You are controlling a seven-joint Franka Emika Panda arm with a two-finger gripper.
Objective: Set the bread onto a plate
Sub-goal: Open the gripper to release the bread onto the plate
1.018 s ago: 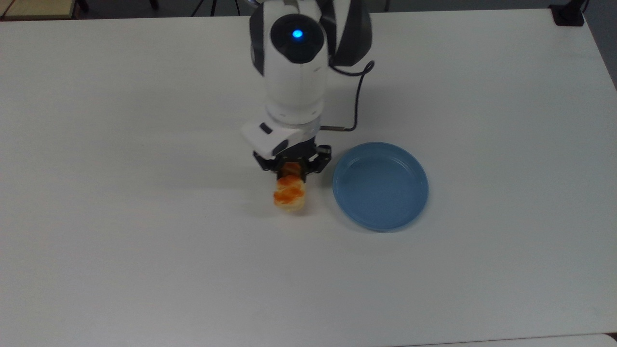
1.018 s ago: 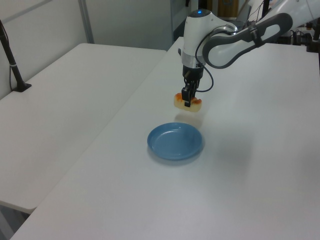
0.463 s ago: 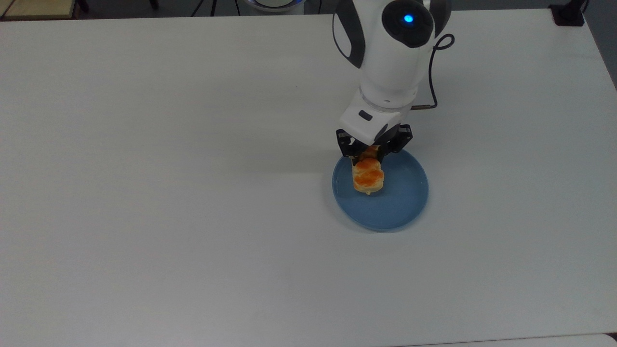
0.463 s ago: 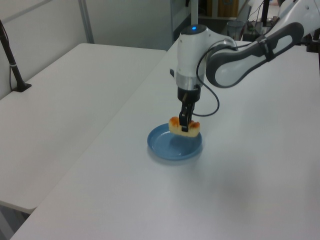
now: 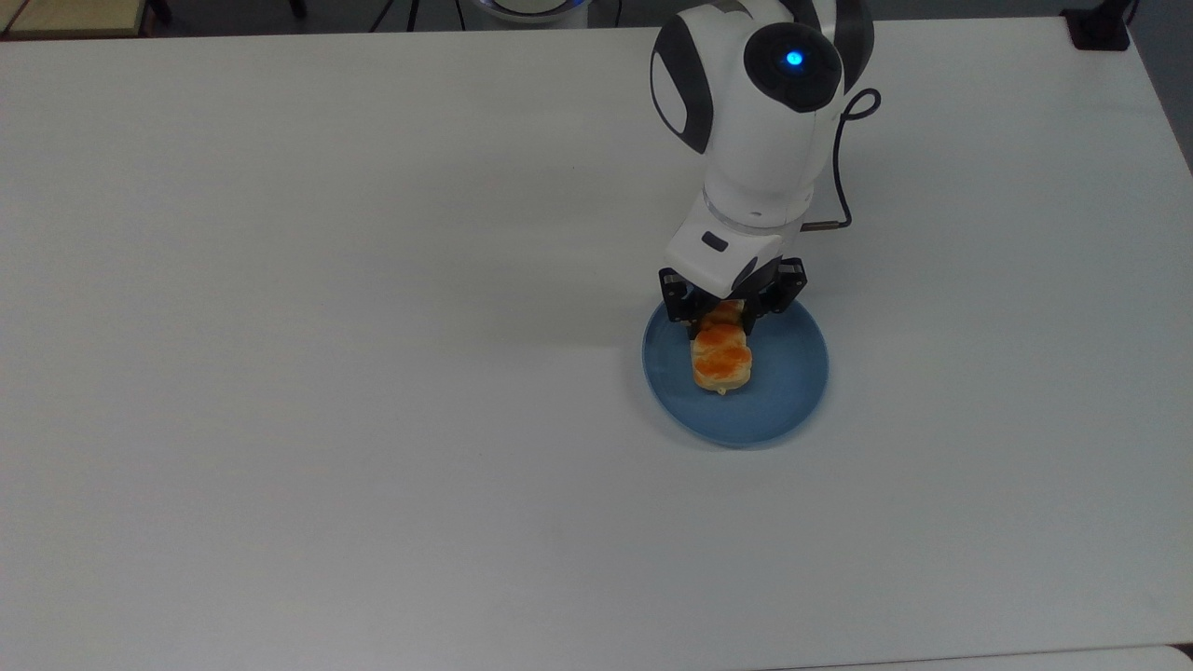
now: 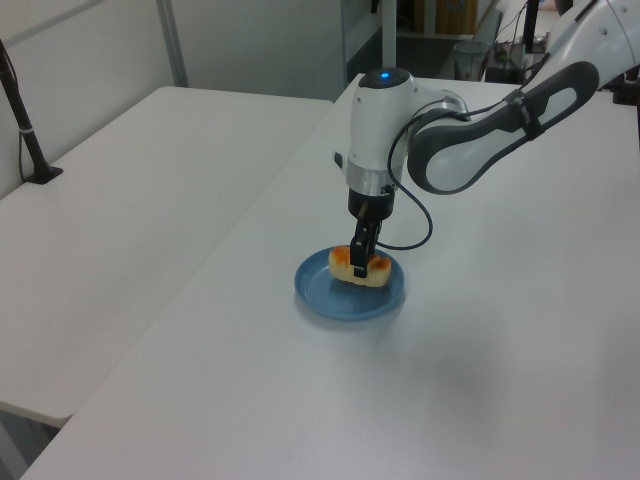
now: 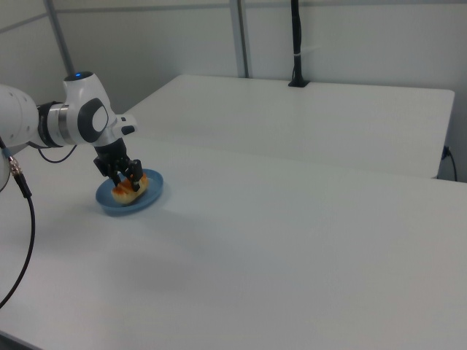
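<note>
- I get even, bright overhead light on the matte white table (image 5: 373,373); no glare.
- Soft shadow beside the round light-blue plastic plate (image 5: 792,391) in the top view.
- Left and right views look softer to me, mildly grainy.

No text, label, brand, number or sign can be read on anything here.

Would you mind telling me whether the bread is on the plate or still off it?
On it: the bread lies inside the rim of the blue plate, with the gripper astride its middle.
</note>
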